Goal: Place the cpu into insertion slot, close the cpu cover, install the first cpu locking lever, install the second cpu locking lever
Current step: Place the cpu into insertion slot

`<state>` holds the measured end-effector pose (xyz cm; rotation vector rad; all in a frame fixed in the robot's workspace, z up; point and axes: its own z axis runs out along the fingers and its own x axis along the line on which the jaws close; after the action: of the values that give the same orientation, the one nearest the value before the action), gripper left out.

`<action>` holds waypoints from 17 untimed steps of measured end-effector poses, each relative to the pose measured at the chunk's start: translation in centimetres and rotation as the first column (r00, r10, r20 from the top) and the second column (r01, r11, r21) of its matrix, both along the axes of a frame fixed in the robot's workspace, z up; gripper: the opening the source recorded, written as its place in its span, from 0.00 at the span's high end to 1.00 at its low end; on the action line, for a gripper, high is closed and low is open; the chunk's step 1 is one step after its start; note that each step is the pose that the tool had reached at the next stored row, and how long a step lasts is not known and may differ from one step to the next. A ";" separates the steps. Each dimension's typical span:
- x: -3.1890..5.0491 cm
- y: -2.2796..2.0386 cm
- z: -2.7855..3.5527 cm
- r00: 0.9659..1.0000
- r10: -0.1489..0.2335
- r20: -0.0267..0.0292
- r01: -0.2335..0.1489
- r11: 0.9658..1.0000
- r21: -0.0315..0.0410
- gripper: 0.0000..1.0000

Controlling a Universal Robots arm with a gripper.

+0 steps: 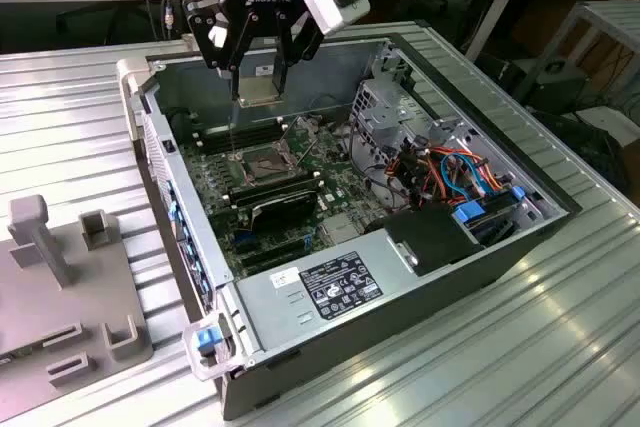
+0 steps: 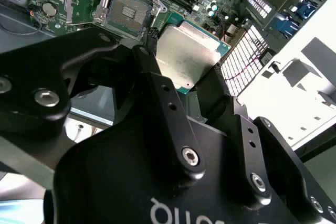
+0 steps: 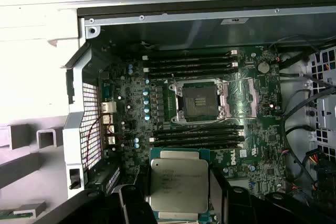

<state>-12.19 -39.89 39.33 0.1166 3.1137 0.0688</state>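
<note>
Your claw (image 1: 258,89) grips the cpu (image 3: 178,184), the open socket (image 3: 198,102) below it: placing step, which I judge needs squaring up.

case (image 1: 425,297) lying on counter (image 1: 560,347) | board (image 1: 345,175) lying in case | socket (image 1: 262,160) sitting on board | cpu (image 1: 258,88) hanging between jaws above socket | fixture (image 1: 60,287) standing on counter at exterior view's left of case

Silver-tan cpu (image 3: 178,184) edged in green, green motherboard (image 3: 253,94), black claw (image 1: 258,77), ribbed pale grey table (image 1: 560,347).
</note>
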 end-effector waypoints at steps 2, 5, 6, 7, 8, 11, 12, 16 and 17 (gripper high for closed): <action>0.00 0.00 0.00 1.000 0.000 0.000 0.000 1.000 0.000 0.45; 0.00 0.00 0.00 1.000 0.000 0.000 0.000 1.000 0.000 0.45; 0.00 0.00 0.00 1.000 0.000 0.000 0.000 1.000 0.000 0.45; 0.00 0.00 0.00 1.000 0.000 0.000 0.000 1.000 0.000 0.45; 0.00 0.00 0.00 1.000 0.000 0.000 0.000 1.000 0.000 0.45; 0.04 0.00 0.00 1.000 -0.001 0.000 0.001 1.000 0.000 0.45; 0.04 0.00 0.00 1.000 -0.002 0.000 0.002 1.000 0.000 0.45; 0.06 0.00 0.00 1.000 -0.011 0.000 0.011 1.000 0.000 0.45; 0.06 0.00 0.00 1.000 -0.015 0.000 0.015 1.000 0.000 0.45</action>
<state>-12.13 -39.88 39.33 0.1401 3.1124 0.0686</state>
